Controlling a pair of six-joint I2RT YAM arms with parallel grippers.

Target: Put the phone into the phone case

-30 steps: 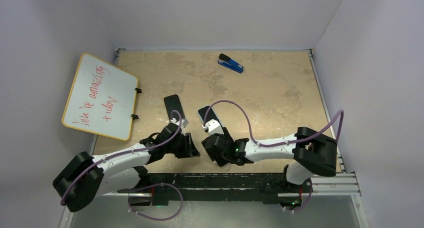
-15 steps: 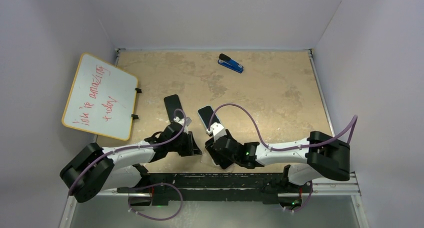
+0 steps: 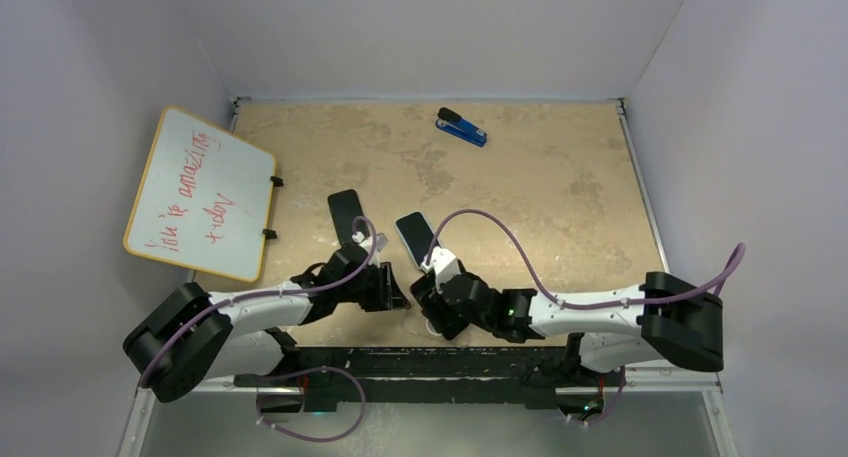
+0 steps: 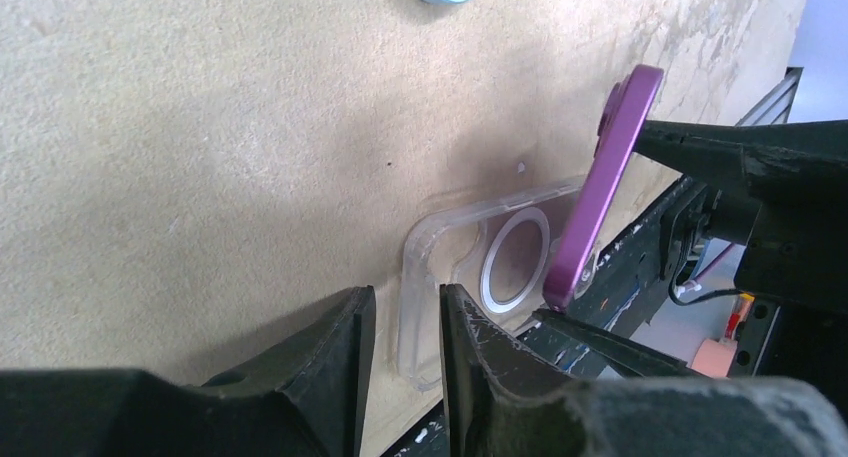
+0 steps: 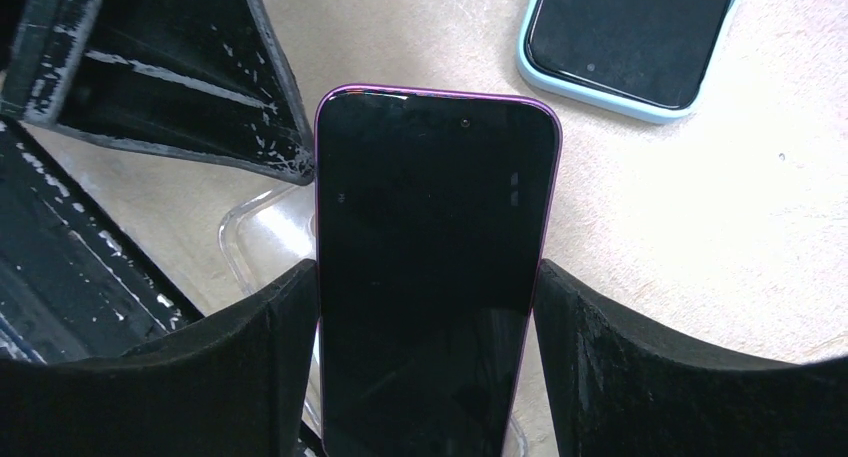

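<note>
My right gripper [image 5: 425, 282] is closed on the phone [image 5: 435, 197], one finger on each long side, screen facing my wrist camera. My left gripper [image 4: 405, 299] stands nearly closed, with only a narrow gap between the fingers. One end of the case [image 4: 450, 237] sits in or just past that gap, and I cannot tell whether I am pinching it or only bracketing it.

The case lies flat on the table [image 4: 200, 127], open side up, near the front edge. The phone is over it but not in it. In the left wrist view the phone is steeply tilted, its lower end held above the case and its upper end well clear.

So the pickup and the carry are done, and the phone looks roughly lined up. I judge the seating itself is what is left: laying the phone flat, pressing its edges under the rim and letting go. The blue-cased phone [image 5: 630, 47] lies apart, uninvolved.
</note>
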